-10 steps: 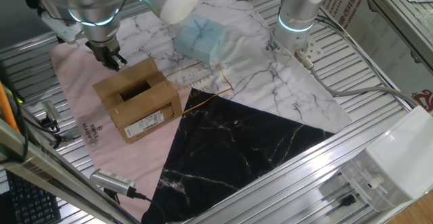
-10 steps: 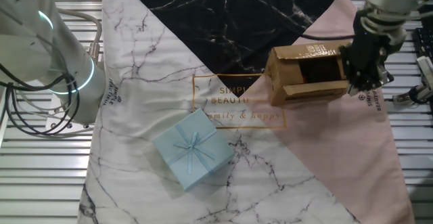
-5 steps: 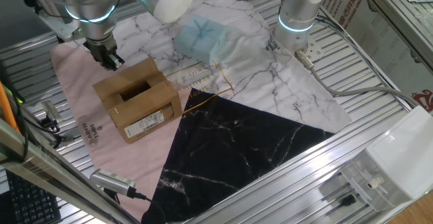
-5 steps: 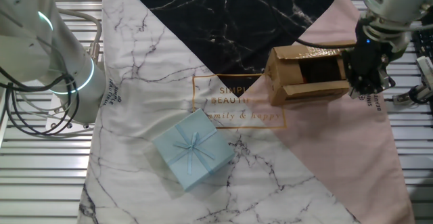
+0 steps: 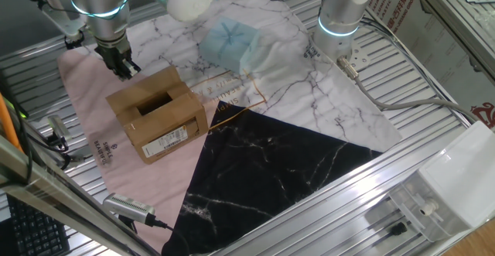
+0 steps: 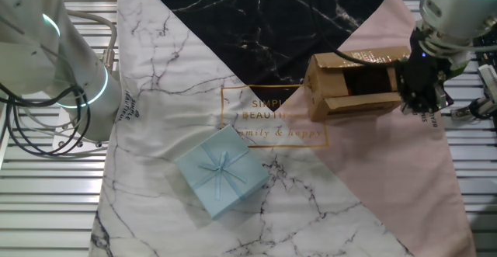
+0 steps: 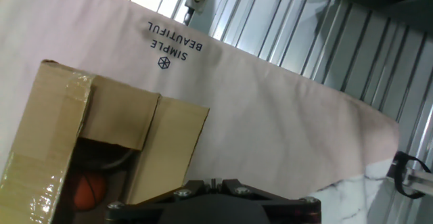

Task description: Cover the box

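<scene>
While the black two-finger gripper point(image 5: 124, 64) hangs just off the far end of the small brown cardboard box point(image 5: 158, 117), its jaws look drawn close together with nothing between them, though how far they are parted I cannot tell for sure. That carton point(image 6: 353, 85) rests on the pink part of the marble-print cloth point(image 6: 388, 179) spread over the bench, flaps partly up, a white printed label point(image 5: 168, 140) on one long side. Inside, the hand view shows an orange ball point(image 7: 86, 191). Well apart lies a pale blue ribboned gift package point(image 6: 221, 170).
</scene>
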Available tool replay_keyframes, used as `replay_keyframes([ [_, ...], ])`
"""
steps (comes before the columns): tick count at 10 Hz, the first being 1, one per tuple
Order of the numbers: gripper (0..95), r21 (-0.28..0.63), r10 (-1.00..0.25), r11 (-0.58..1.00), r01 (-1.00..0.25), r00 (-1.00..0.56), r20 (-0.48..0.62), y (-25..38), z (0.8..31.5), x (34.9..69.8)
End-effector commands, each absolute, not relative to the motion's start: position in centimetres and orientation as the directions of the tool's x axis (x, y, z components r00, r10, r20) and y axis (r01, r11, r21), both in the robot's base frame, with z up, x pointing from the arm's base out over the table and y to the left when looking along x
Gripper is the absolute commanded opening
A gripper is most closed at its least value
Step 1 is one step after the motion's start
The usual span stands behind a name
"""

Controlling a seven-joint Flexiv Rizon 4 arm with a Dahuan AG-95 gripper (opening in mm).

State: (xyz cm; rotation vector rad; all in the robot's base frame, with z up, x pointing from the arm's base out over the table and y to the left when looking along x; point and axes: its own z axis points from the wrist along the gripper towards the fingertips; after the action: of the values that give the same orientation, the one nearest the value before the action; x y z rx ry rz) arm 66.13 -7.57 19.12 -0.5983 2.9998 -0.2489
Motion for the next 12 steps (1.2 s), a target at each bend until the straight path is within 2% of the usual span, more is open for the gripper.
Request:
replay_keyframes([
  [1,0.0,-0.157,-0.382,0.915,-0.371,-0.923,-0.049,-7.57,18.99,66.12],
  [4,0.0,-0.110,-0.361,0.929,-0.353,-0.930,-0.068,-7.60,18.90,66.14],
  [12,0.0,-0.095,-0.346,0.936,-0.338,-0.935,-0.081,-6.86,18.24,66.15],
])
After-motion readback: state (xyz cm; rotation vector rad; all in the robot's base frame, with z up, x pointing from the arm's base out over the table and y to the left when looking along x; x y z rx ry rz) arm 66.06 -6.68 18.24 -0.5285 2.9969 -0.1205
